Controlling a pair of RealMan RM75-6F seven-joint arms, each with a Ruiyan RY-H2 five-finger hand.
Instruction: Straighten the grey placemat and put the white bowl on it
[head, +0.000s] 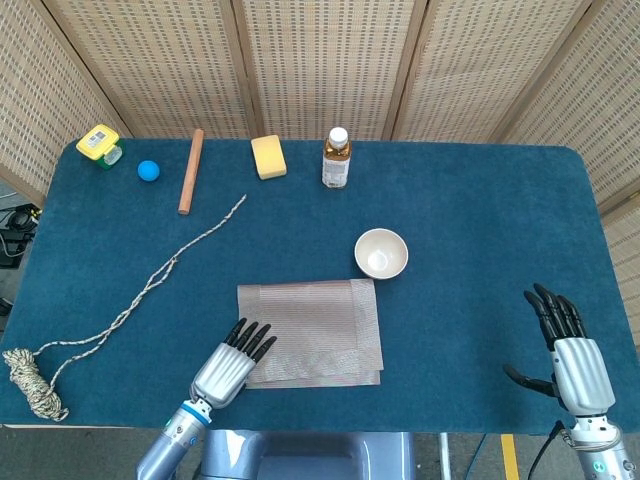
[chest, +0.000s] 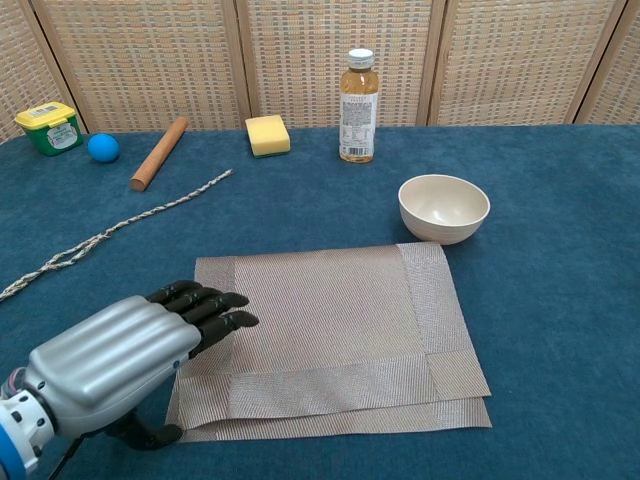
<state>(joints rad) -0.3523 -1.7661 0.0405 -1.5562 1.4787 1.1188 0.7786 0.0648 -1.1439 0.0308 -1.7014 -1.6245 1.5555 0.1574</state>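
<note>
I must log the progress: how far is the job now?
Done: nothing yet. In hand: the left hand rests at the left edge of the grey placemat, which lies in two layers along its near edge. Left: flattening it, then moving the white bowl, standing off the mat beside its far right corner.

Grey ribbed placemat (chest: 330, 325), white bowl (chest: 443, 207), blue tablecloth (chest: 560, 270).

The left hand (chest: 130, 365) covers the grey placemat's (chest: 330, 320) near-left corner, and its wrist runs off the chest view's lower-left edge. Whether its fingertips (head: 252, 340) touch the mat is unclear. The bottle's (chest: 358, 95) label is unreadable.
</note>
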